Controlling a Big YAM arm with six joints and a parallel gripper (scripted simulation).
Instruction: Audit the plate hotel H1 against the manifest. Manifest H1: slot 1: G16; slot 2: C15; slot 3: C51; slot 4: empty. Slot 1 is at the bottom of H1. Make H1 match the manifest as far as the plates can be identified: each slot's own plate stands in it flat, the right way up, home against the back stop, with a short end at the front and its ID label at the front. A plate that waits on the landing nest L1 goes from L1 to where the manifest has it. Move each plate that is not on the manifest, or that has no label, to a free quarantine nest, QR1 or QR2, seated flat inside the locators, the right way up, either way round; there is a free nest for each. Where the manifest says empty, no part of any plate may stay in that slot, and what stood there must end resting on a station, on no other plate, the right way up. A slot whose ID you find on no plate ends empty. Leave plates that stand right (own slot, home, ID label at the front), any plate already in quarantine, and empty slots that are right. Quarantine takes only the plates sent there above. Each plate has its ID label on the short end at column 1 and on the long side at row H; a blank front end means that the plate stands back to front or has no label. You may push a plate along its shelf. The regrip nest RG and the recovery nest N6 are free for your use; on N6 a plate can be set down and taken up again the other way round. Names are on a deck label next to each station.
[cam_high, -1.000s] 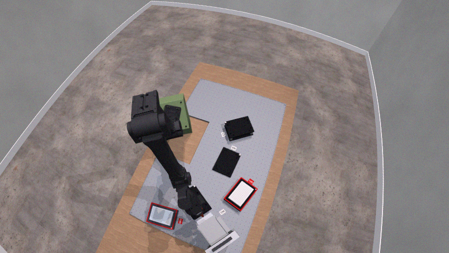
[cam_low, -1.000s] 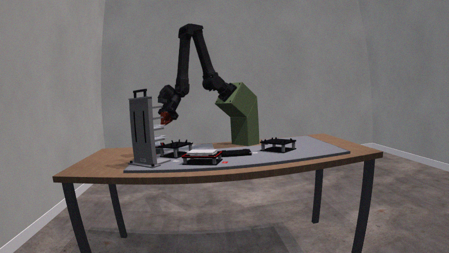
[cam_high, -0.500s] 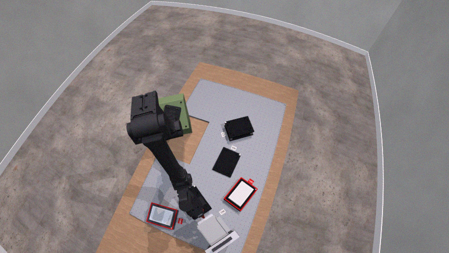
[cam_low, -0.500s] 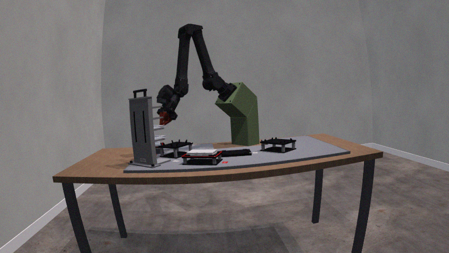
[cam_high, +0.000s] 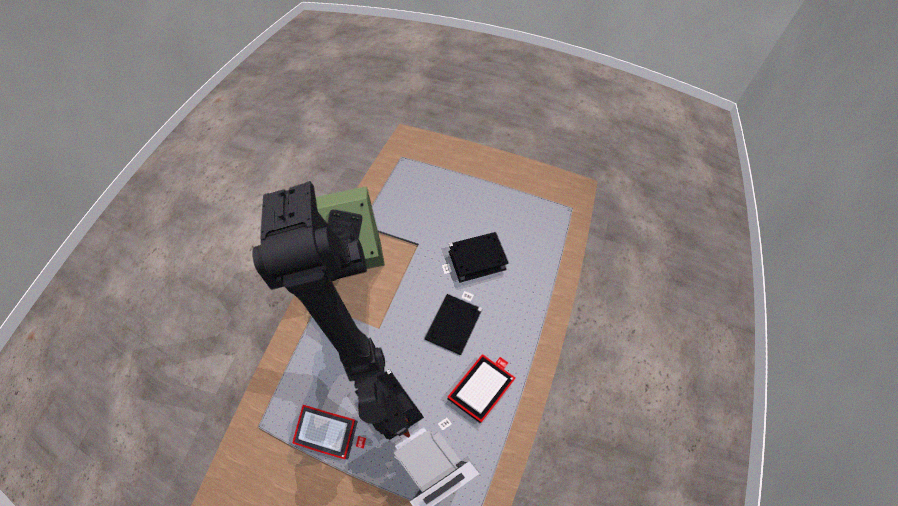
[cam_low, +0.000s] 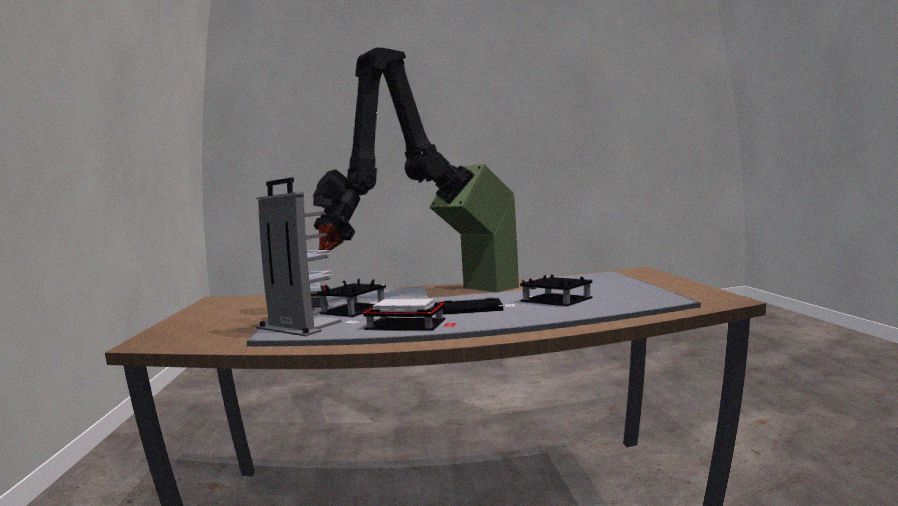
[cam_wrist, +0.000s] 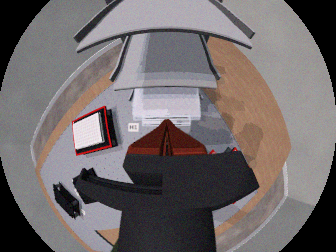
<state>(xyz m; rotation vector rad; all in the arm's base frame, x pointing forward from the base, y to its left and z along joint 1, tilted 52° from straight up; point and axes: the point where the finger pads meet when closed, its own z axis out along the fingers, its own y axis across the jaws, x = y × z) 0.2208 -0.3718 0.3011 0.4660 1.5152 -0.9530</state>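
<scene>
Room: grey walls, mottled brown-grey floor, white skirting line.
Table (cam_low: 207, 326): wooden top on dark legs, grey deck mat (cam_high: 477, 207) over most of it, notch cut around the arm's base.
Pedestal (cam_low: 487, 232): green, angled, centre of exterior view; arm rises from it, folds over and comes down toward left of frame.
Plate hotel H1 (cam_low: 282, 257): grey tower with black handle, left of exterior view; lower centre in top view. Shelf edges with pale plate ends stick out on its open side. Labels unreadable from here.
Gripper (cam_low: 329, 238): red fingertips, pressed together, nothing between them. Hangs just in front of the hotel's open side, at upper-shelf height. Cannot tell if it touches a plate.
Wrist view: closed red tip (cam_wrist: 166, 140) lower centre; pale plate front (cam_wrist: 166, 106) directly beyond it, grey hotel top above that.
Red-framed nest with white plate (cam_high: 481, 387): lower right of top view, plate seated flat within the red frame.
Second red-framed nest (cam_high: 324, 431): lower left of top view, greyish plate in it, partly under the arm's shadow.
Flat black nest (cam_high: 453, 323): centre of top view, bare.
Raised black nest (cam_high: 478, 255): above it, on posts, bare.
Deck labels: small tags next to stations, too small to read.
</scene>
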